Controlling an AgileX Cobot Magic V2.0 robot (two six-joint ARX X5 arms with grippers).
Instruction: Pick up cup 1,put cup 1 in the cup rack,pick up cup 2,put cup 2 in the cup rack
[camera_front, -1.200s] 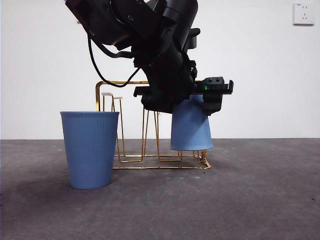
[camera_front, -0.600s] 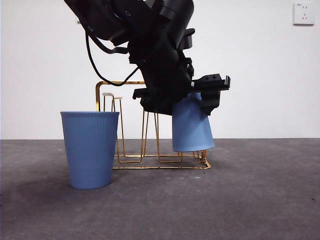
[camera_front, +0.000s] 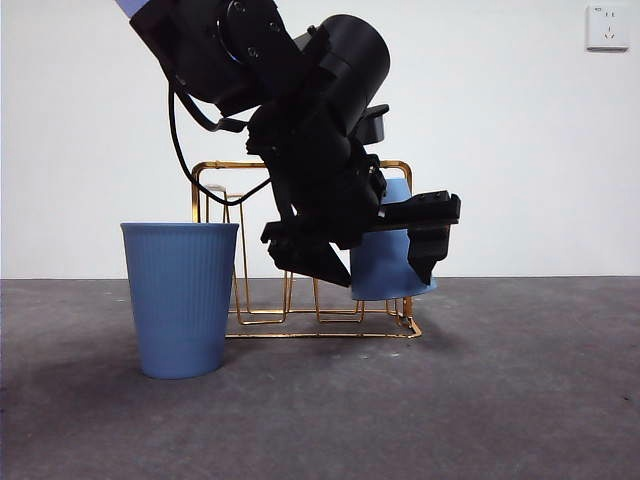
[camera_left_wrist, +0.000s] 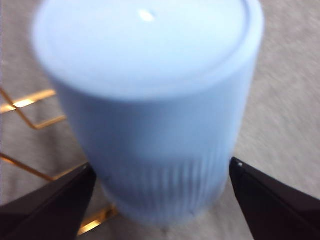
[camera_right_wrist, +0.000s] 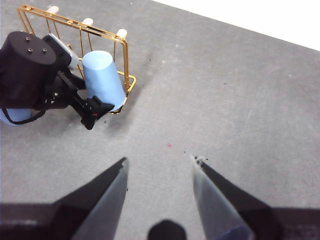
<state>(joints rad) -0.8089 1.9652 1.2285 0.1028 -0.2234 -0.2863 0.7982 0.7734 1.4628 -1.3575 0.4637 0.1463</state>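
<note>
Cup 2, a pale-blue ribbed plastic cup (camera_front: 180, 298), stands upright and untouched on the grey tabletop (camera_front: 520, 400), just beside the left end of the cup rack (camera_front: 300, 240), a gold wire frame with tall hairpin pegs and a rectangular base. Further right, cup 1, a matching pale-blue ribbed cup (camera_front: 392, 262), sits mouth-down at the rack's right end, leaning slightly; whether a peg runs up inside it cannot be seen. The left gripper (camera_front: 365, 250) straddles this cup, its black jaws spread wider than the cup wall, one on each side. In the left wrist view a gap shows between each jaw and the cup (camera_left_wrist: 150, 100), so the hold looks released. The right gripper (camera_right_wrist: 159, 172) hangs with jaws apart and empty over bare table, well away from the rack (camera_right_wrist: 100, 60).

By my judgement the second step, placing cup 1, is at its end. The next move calls for lifting the left gripper clear without nudging the leaning cup, then going to cup 2, which must be gripped by its wall and inverted before it reaches a free peg.
</note>
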